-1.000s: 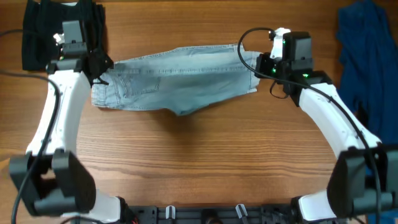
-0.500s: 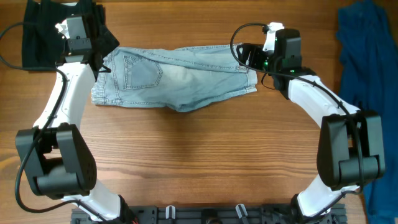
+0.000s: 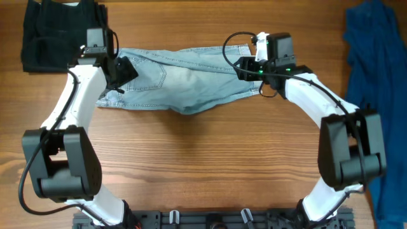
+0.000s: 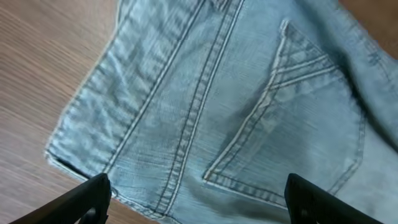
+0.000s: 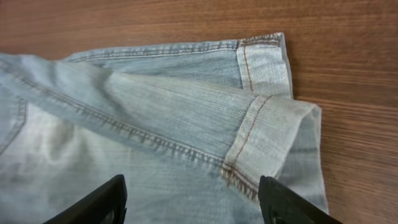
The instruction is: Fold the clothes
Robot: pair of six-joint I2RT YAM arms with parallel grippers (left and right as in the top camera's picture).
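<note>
The clothes, a pair of light-blue denim shorts (image 3: 184,83), lie flat across the back middle of the wooden table, folded lengthwise. My left gripper (image 3: 122,70) hovers over the waistband end, open. In the left wrist view its gripper (image 4: 199,208) spans a stitched back pocket (image 4: 292,118), and nothing is pinched between the fingers (image 4: 93,194). My right gripper (image 3: 245,67) is open above the leg-hem end. In the right wrist view its gripper (image 5: 193,208) stands wide over the denim, just in front of the folded hem cuff (image 5: 267,140).
A black garment (image 3: 57,32) lies at the back left corner, just behind the left arm. A dark royal-blue garment (image 3: 375,70) is draped along the right edge. Bare wood (image 3: 203,159) shows in front of the shorts.
Both grippers have gone from shut to open and let go of the shorts. The near edge was carried back over the far one, and both grippers have since moved inward over the cloth.
</note>
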